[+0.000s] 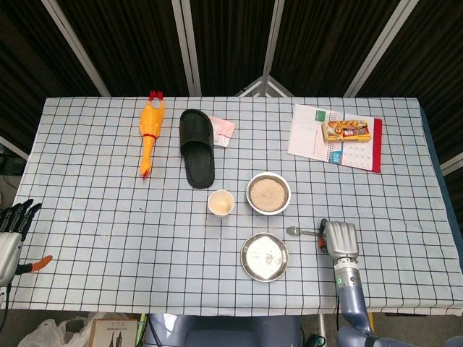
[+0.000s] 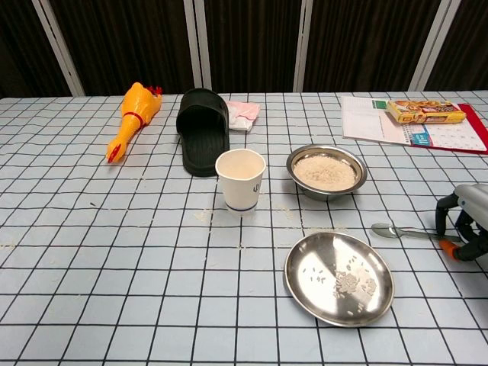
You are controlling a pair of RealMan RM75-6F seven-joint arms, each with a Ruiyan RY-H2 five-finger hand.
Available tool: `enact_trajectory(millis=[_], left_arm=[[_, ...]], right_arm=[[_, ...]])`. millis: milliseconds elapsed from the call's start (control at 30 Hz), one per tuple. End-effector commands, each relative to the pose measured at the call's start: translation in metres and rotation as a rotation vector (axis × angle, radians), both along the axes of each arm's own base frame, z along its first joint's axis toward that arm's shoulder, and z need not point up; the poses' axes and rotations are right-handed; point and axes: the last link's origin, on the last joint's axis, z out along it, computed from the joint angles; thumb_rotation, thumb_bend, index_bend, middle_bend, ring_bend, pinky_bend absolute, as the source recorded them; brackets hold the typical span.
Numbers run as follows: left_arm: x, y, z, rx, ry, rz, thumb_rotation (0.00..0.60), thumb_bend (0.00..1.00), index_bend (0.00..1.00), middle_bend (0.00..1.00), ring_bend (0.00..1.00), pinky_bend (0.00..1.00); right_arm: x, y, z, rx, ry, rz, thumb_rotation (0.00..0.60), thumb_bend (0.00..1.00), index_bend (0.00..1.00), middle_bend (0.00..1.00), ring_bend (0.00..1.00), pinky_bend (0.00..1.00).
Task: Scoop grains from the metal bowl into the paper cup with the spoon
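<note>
Nearest, at the front edge: right robot hand [image 2: 463,223] lying low on the surface [image 1: 101,210], fingers curled down around the handle end of the spoon [image 2: 402,232], apparently closing on it though a firm hold cannot be confirmed; placed so, likely, to lift the spoon for the first scoop. Spoon flat on the cloth, bowl end pointing away from the right robot hand toward the dishes. Just beyond the spoon tip and a little nearer the front, a shallow metal plate [image 2: 338,278] with a few scattered grains. Farther from that hand, the metal bowl [image 2: 326,171] holding the grains, and beside it the paper cup [image 2: 240,179], upright and close enough for a short carry. Left robot hand [image 1: 13,233] well apart, off the far left edge, fingers spread, holding nothing, kept clear of the work. Farther still: black slipper [image 1: 197,147], pink packet [image 1: 222,131], rubber chicken [image 1: 150,134], open calendar [image 1: 334,137] with a snack box [image 1: 346,131] on top. Surface covered in pale checked cloth with dark grid lines; behind, dark panelled walls with pale metal struts.
</note>
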Motion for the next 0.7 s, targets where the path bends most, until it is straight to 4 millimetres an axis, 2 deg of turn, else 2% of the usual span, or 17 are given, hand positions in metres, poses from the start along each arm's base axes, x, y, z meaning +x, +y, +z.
enact_trajectory(millis=[33, 333, 700], left_arm=[[0.0, 0.0, 0.0, 0.0, 0.0, 0.0, 0.6, 0.0, 0.0, 0.0, 0.0, 0.0], [0.0, 0.0, 0.0, 0.0, -0.002, 0.001, 0.6, 0.0, 0.0, 0.0, 0.0, 0.0], [0.0, 0.0, 0.0, 0.0, -0.004, 0.002, 0.6, 0.0, 0.0, 0.0, 0.0, 0.0]], right_arm=[[0.0, 0.0, 0.0, 0.0, -0.001, 0.0, 0.6, 0.43, 0.54, 0.86, 1.0, 1.0], [0.001, -0.001, 0.001, -0.005, -0.006, 0.003, 0.6, 0.44, 0.55, 0.86, 1.0, 1.0], [0.008, -0.006, 0.018, -0.038, -0.006, 0.025, 0.6, 0.47, 0.56, 0.86, 1.0, 1.0]])
